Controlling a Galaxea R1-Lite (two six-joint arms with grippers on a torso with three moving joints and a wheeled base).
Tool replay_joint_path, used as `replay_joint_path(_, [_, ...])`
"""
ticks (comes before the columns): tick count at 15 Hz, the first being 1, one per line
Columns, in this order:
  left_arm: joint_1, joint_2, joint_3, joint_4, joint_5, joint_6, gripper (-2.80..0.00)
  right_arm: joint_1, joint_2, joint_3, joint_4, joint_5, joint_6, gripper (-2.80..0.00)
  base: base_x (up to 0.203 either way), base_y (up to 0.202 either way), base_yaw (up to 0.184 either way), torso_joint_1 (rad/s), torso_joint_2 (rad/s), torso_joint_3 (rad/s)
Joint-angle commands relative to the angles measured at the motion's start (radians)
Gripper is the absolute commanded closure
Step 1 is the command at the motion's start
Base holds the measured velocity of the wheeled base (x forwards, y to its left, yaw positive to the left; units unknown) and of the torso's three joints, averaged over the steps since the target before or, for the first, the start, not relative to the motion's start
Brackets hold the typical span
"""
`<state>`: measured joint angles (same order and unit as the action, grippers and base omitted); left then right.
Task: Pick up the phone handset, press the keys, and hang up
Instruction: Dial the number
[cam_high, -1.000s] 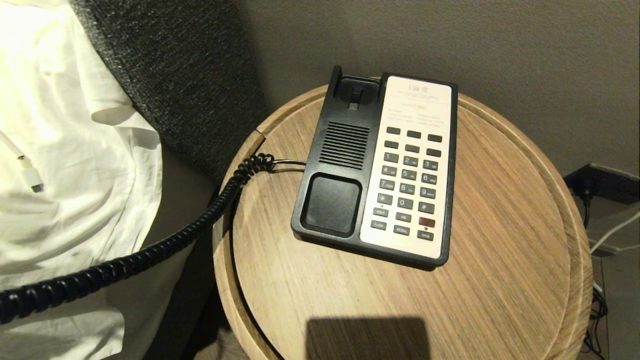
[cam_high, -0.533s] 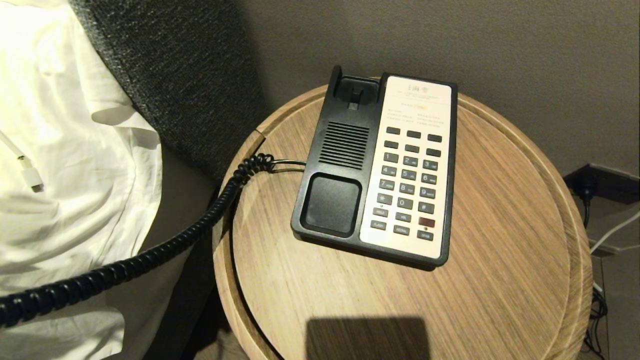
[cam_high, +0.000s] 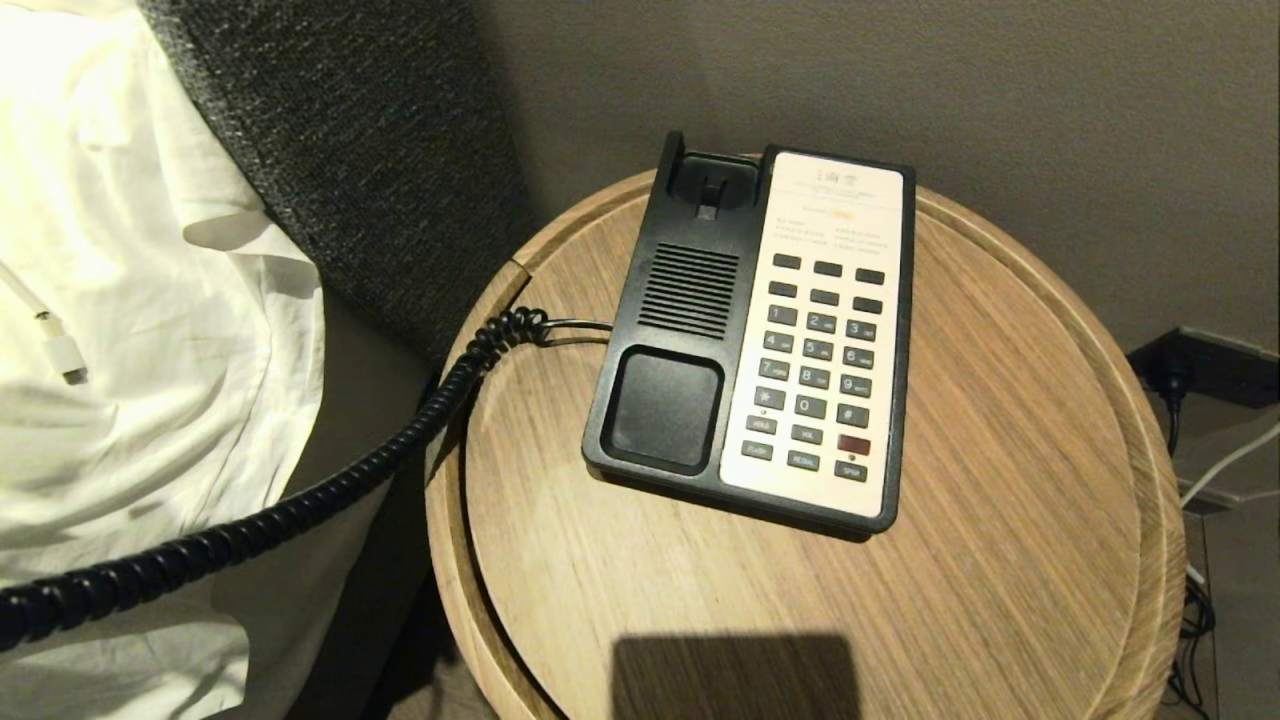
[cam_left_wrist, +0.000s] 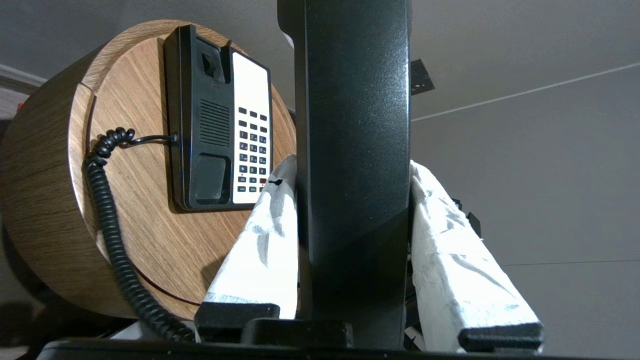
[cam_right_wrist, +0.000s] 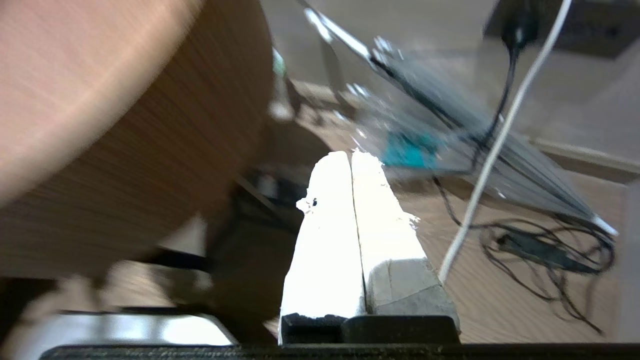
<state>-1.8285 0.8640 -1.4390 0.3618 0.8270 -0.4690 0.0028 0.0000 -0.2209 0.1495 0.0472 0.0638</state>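
Left wrist view shows our left gripper (cam_left_wrist: 352, 200) clamping the phone handset (cam_left_wrist: 352, 125); we should bring the pressed-together right gripper (cam_right_wrist: 351, 165) squarely onto one of the keys (cam_high: 815, 375).

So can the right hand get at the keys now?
Probably yes: the keys lie uncovered on the phone, with the handset held off to the side in the left hand. The right hand is shut, low beside the table.
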Motion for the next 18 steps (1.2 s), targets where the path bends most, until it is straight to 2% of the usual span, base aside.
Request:
replay_joint_path(1, [0.000, 0.009, -0.003, 0.000, 0.004, -0.003, 0.00, 0.000, -0.002, -0.224, 0.202, 0.034, 0.037, 0.00, 0.000, 0.000, 0.000, 0.000, 0.00, 0.000])
replay_joint_path(4, [0.000, 0.018, -0.018, -0.001, 0.006, -0.003, 0.00, 0.000, -0.002, -0.468, 0.406, 0.150, 0.107, 0.00, 0.000, 0.000, 0.000, 0.000, 0.00, 0.000])
replay_joint_path(6, [0.002, 0.016, -0.021, 0.000, 0.006, -0.003, 0.00, 0.000, -0.002, -0.564, 0.434, 0.254, 0.218, 0.00, 0.000, 0.000, 0.000, 0.000, 0.00, 0.000])
replay_joint_path(8, [0.002, 0.008, -0.016, 0.004, 0.006, -0.003, 0.00, 0.000, -0.001, -0.648, 0.443, 0.310, 0.265, 0.00, 0.000, 0.000, 0.000, 0.000, 0.00, 0.000])
replay_joint_path(10, [0.003, -0.001, -0.014, 0.004, 0.007, -0.003, 0.00, 0.000, -0.001, -0.745, 0.448, 0.316, 0.312, 0.00, 0.000, 0.000, 0.000, 0.000, 0.00, 0.000])
replay_joint_path(13, [0.003, -0.013, 0.009, 0.002, 0.007, -0.003, 0.00, 0.000, 0.057, -0.880, 0.475, 0.307, 0.340, 0.00, 0.000, 0.000, 0.000, 0.000, 0.00, 0.000])
replay_joint_path(16, [0.003, -0.002, 0.008, -0.003, 0.007, -0.002, 0.00, 0.003, 0.357, -1.050, 0.456, 0.282, 0.376, 0.00, 0.000, 0.000, 0.000, 0.000, 0.00, 0.000])
replay_joint_path(18, [0.002, 0.006, 0.005, -0.004, 0.007, -0.002, 0.00, 0.004, 0.533, -1.094, 0.454, 0.271, 0.383, 0.00, 0.000, 0.000, 0.000, 0.000, 0.00, 0.000])
